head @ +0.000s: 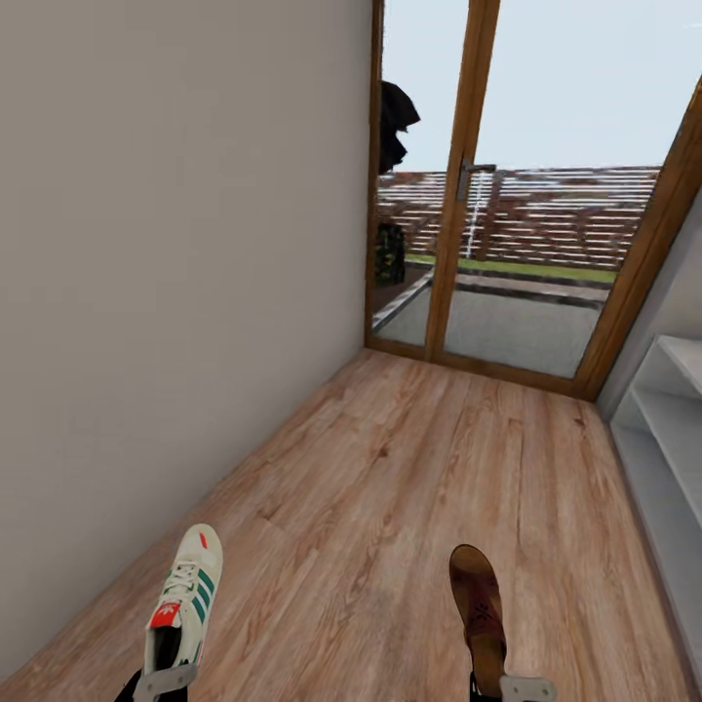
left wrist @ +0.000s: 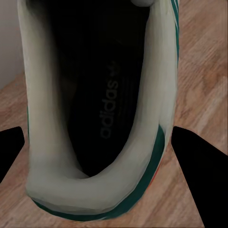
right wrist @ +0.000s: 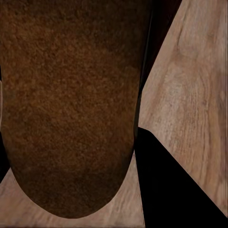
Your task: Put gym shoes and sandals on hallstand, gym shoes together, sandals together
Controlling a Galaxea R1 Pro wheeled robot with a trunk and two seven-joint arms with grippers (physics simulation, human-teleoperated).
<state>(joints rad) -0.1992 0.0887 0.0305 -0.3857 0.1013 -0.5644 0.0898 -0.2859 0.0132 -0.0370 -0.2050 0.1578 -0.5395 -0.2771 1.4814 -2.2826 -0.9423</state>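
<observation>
Head view looks down a narrow corridor: a plain wall on the left, a wood-framed glass door at the far end, and the pale grey hallstand along the right edge, its shelves bare where they show. At the near left, the left tool holds one gym shoe by its heel, toe pointing away, over the corridor floor. At the near right, the right tool holds one sandal by its heel end, toe also pointing far. Left wrist view looks into the shoe's dark opening, with printed lettering on the insole and the pale collar sitting between the two black fingers; the left tool is clamped on the heel. Right wrist view has the sandal's brown suede-like footbed close up, one black finger against its edge, floor planks beyond; the right tool looks clamped on the sandal.
</observation>
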